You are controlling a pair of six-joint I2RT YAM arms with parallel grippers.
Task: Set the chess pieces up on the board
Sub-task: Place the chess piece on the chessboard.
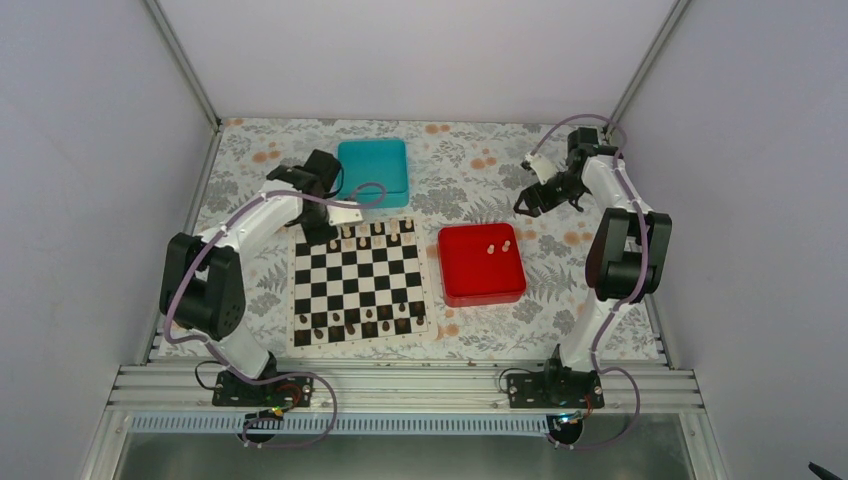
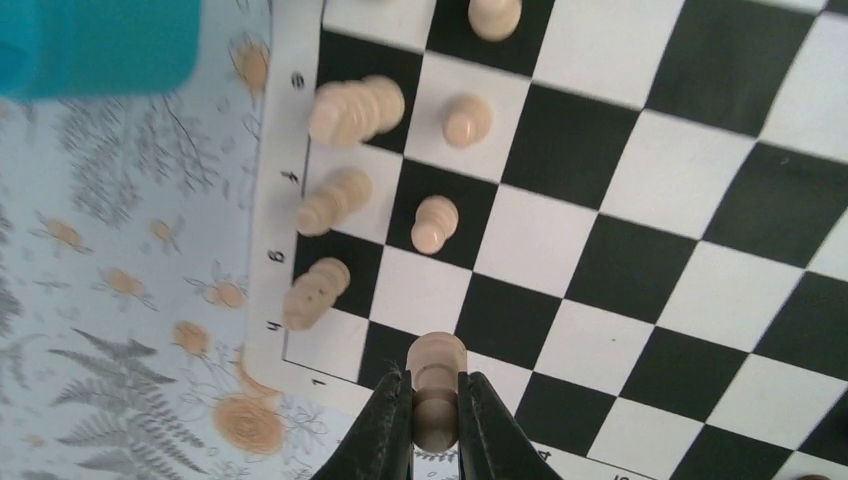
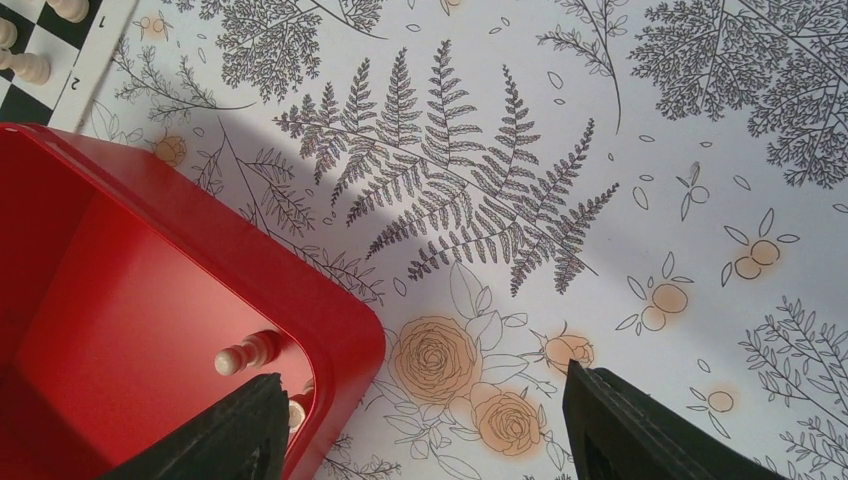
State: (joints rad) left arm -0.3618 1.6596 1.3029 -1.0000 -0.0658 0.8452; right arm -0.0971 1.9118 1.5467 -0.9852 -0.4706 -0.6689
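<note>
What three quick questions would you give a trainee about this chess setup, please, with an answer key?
1. True or false: the left hand is shut on a pale piece.
2. Where do the two loose pale pieces lie? A) in a teal box B) in the red tray C) on the tablecloth.
3. Describe the right hand: how do its jaws stand, and does it hold anything?
Key: 1 true; 2 B; 3 jaws open, holding nothing.
</note>
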